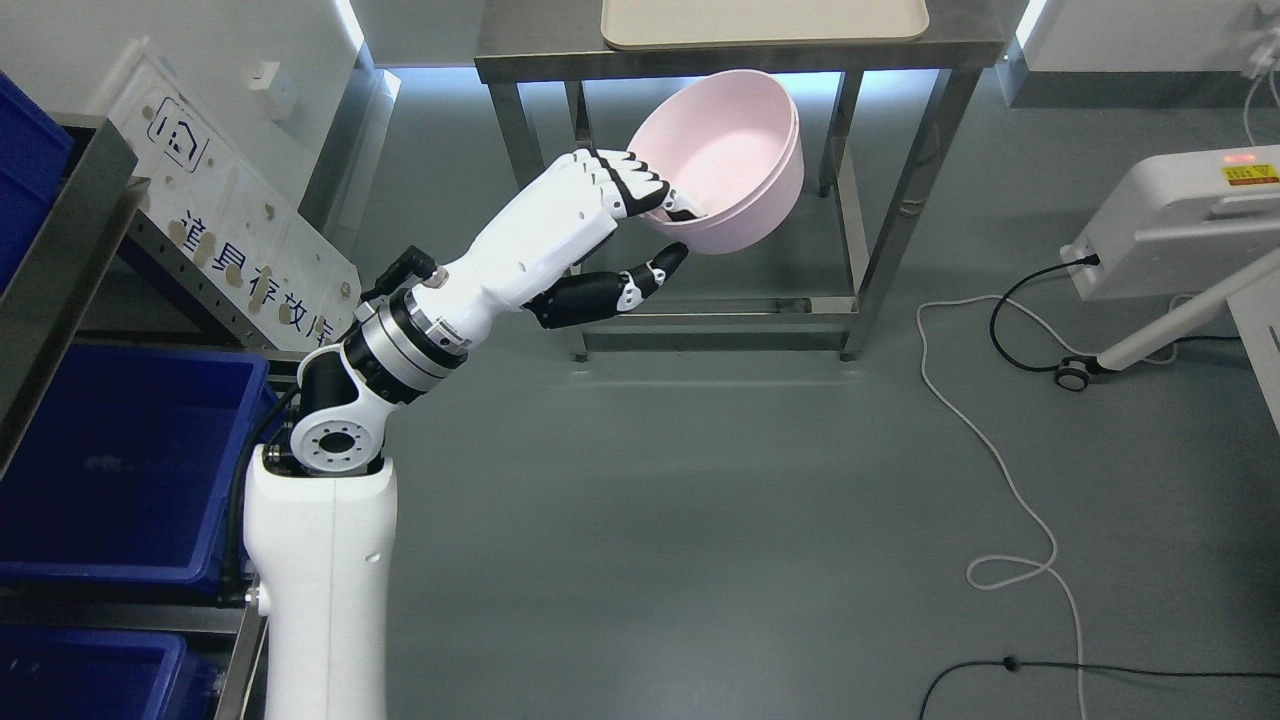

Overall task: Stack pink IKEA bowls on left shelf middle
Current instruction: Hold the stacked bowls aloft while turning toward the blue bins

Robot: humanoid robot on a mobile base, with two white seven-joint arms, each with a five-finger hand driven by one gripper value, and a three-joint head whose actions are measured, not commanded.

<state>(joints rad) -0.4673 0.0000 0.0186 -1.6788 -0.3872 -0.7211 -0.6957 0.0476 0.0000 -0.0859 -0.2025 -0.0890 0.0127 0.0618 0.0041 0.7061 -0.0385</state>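
Floor (700,500): we see grey floor filling most of the view, with a white cable (1000,470) looping across its right side.
Shelf (60,250): we see a metal rack along the left edge, carrying blue bins (120,460) on its levels.
Counter (740,45): a steel one stands at the top centre, with a beige tray (765,20) lying on it.
Left arm (330,560): we see it rise from the bottom left, bend at the joint beside the bins, and reach up and to the right with the forearm slanted toward the counter's legs.
Bowl (735,160): pink, held in the air in front of the counter and below its top, tilted so its opening faces us and to the left; a double rim line suggests two nested bowls, though we cannot tell for certain.
Left hand (665,225): it pinches the bowl's near rim, with the fingers (640,190) curled over the edge into the inside and the thumb (655,272) pressed under the outer wall.
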